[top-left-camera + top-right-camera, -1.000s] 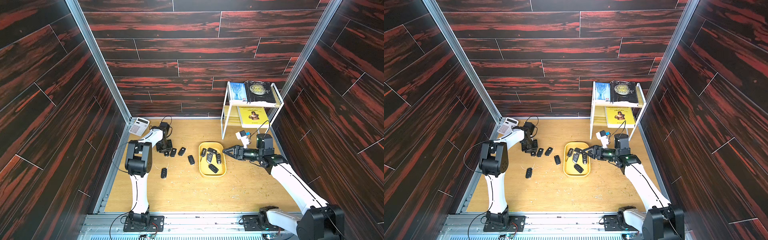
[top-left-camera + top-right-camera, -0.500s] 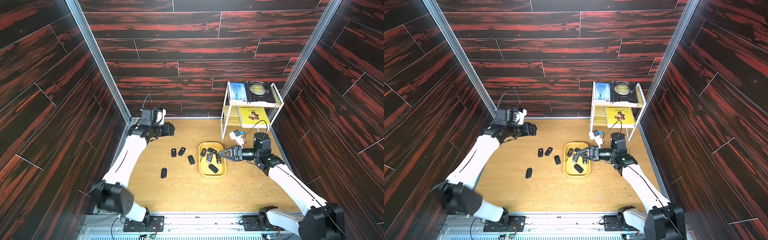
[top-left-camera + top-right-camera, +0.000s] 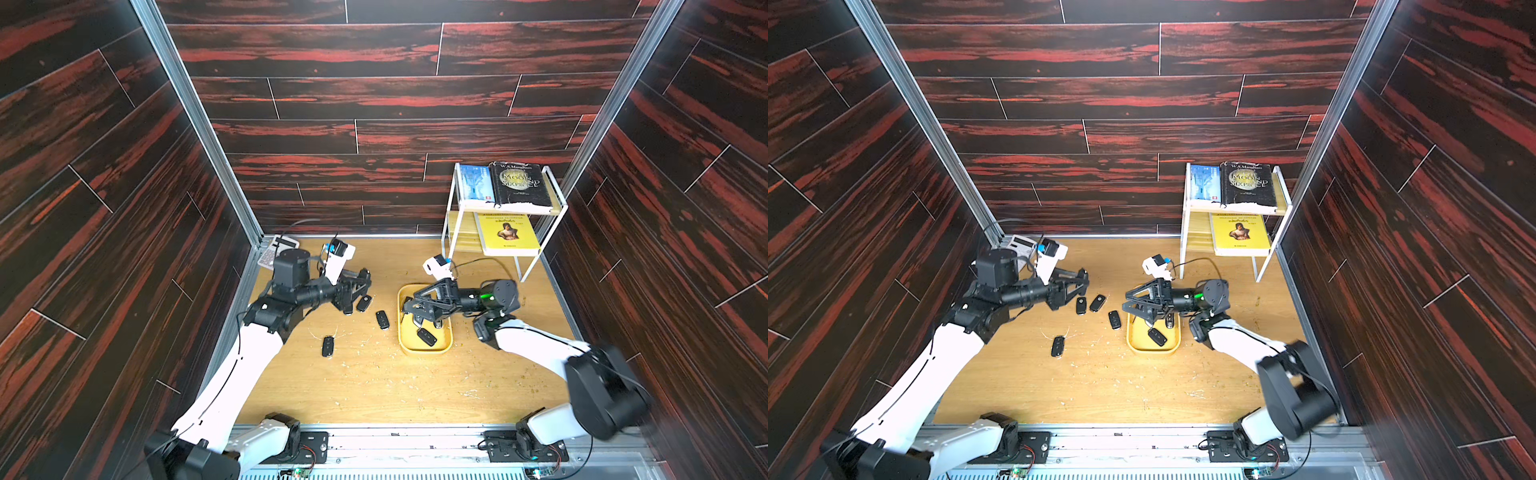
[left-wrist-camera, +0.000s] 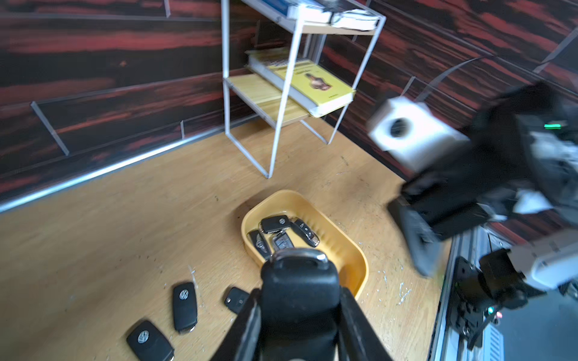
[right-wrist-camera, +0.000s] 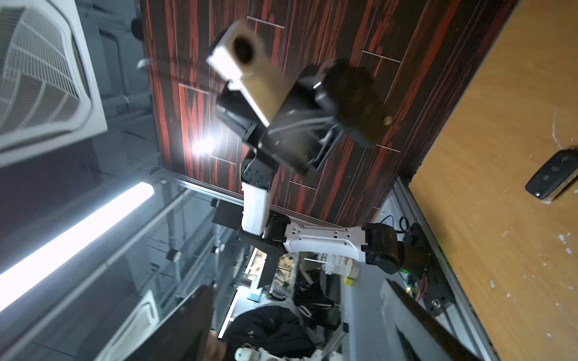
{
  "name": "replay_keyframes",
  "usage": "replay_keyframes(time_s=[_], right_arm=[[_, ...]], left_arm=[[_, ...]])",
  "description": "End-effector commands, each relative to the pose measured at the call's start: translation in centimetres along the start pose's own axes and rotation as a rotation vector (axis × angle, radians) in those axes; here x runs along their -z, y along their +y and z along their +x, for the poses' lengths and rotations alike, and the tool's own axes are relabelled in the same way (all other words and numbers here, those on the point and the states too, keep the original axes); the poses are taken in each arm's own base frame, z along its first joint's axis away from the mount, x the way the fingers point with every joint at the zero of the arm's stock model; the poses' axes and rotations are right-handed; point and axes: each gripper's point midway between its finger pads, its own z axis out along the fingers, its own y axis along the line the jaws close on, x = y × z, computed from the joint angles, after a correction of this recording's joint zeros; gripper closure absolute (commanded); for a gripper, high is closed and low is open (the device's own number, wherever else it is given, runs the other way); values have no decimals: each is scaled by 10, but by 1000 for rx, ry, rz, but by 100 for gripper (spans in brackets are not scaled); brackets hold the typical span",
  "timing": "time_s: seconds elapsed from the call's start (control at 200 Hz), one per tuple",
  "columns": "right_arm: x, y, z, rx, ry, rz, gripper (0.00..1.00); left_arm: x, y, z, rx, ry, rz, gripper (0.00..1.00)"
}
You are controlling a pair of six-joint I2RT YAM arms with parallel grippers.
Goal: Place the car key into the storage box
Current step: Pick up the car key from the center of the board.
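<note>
Pinching black, silver-looped car key (image 4: 299, 283) is left end effector (image 4: 298, 304); right end effector (image 5: 297, 289) gapes.

**Box right of centre, loose keys to its left**

The storage box (image 3: 424, 352) sits on the table (image 3: 395, 386) just right of centre, with key fobs (image 3: 427, 336) inside it and the right gripper (image 3: 419, 314) above its far half. Loose keys (image 3: 1058, 345) lie to its left. Above them, the car key (image 4: 300, 281) sits between the fingers of the left gripper (image 4: 300, 300). A shelf rack (image 3: 463, 239) with books (image 3: 519, 185) on both shelves fills the back right corner. A calculator (image 3: 268, 253) lies in the back left corner.
</note>
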Motion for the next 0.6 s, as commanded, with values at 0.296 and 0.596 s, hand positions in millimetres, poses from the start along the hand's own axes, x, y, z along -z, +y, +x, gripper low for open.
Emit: replay_keyframes(time_s=[0.296, 0.596], right_arm=[[-44, 44, 10, 83, 97, -262, 9], [-53, 48, 6, 61, 107, -285, 10]], left_arm=[[22, -62, -16, -269, -103, 222, 100], [20, -73, -1, -320, -66, 277, 100]])
